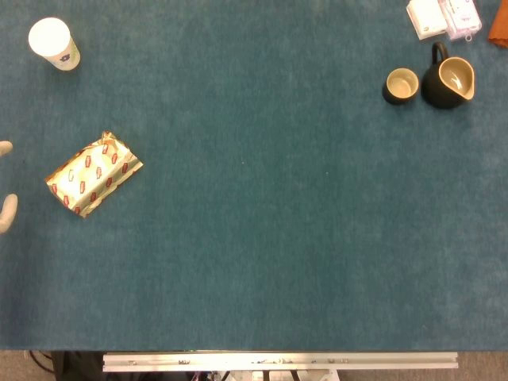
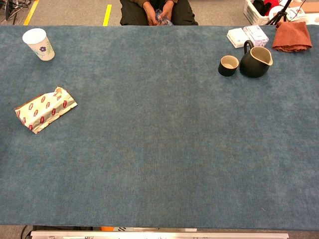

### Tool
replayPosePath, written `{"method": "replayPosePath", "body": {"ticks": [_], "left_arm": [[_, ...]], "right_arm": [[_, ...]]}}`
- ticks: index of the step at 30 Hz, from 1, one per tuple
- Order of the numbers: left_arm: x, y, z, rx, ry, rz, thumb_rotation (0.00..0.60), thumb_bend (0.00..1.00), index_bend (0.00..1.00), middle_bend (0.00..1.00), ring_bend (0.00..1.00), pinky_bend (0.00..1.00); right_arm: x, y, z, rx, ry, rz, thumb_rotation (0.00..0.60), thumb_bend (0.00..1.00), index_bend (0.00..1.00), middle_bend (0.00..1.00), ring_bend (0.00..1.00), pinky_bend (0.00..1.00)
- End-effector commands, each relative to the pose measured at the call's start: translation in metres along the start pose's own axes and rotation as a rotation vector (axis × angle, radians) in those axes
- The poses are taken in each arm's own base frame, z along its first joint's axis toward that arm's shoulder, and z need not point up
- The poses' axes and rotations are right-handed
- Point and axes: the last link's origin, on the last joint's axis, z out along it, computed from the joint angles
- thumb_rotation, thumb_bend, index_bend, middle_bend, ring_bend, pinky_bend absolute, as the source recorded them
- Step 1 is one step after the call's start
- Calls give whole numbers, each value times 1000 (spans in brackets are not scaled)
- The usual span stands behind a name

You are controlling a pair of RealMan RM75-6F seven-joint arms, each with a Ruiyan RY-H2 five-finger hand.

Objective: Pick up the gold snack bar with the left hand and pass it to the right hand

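Observation:
The gold snack bar point(image 1: 94, 175) point(image 2: 45, 109) lies flat on the blue-green tablecloth near the left side, its wrapper printed with small red marks and crinkled at the far end. Only pale fingertips of my left hand point(image 1: 7, 213) show at the left edge of the head view, a short way left of the bar. Two fingertips point(image 1: 4, 148) stand apart with nothing between them and do not touch the bar. The chest view shows no hand. My right hand appears in neither view.
A white paper cup point(image 1: 54, 44) point(image 2: 39, 44) stands far left. At the far right are a dark cup point(image 1: 401, 85) point(image 2: 229, 65), a dark pitcher point(image 1: 449, 82) point(image 2: 255, 61), white packets point(image 2: 247, 36) and an orange cloth point(image 2: 292, 36). A person point(image 2: 157, 12) sits beyond the far edge.

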Motion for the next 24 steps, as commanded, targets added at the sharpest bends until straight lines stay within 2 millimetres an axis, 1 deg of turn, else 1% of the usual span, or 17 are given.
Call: {"method": "replayPosePath", "body": {"ticks": [1,8,12,16,20,24], "left_arm": [[0,0,0,-1,-2,0,600,357,212,174,157,173],[-1,4,1,-22,-11,-9,600,357,212,174,158,173],[-3,5,4,-38,-48,-33,600,357,212,175,158,176],[-6,6,13,-42,-102,-46,600,357,214,180,158,176],[-11,14,24,-65,-138,-55,600,358,214,184,160,176],[-19,21,35,-87,-173,-40,600,357,210,184,160,176]], "right_arm": [[1,0,-1,0,3,1,600,283,210,372,285,350],[3,0,-3,6,11,4,600,283,210,372,285,350],[7,1,1,9,37,4,600,283,210,372,285,350],[13,1,8,12,62,-1,600,283,210,372,285,350],[20,-2,17,30,88,-6,600,283,210,372,285,350],[21,-4,22,43,89,-2,600,283,210,372,285,350]]}}
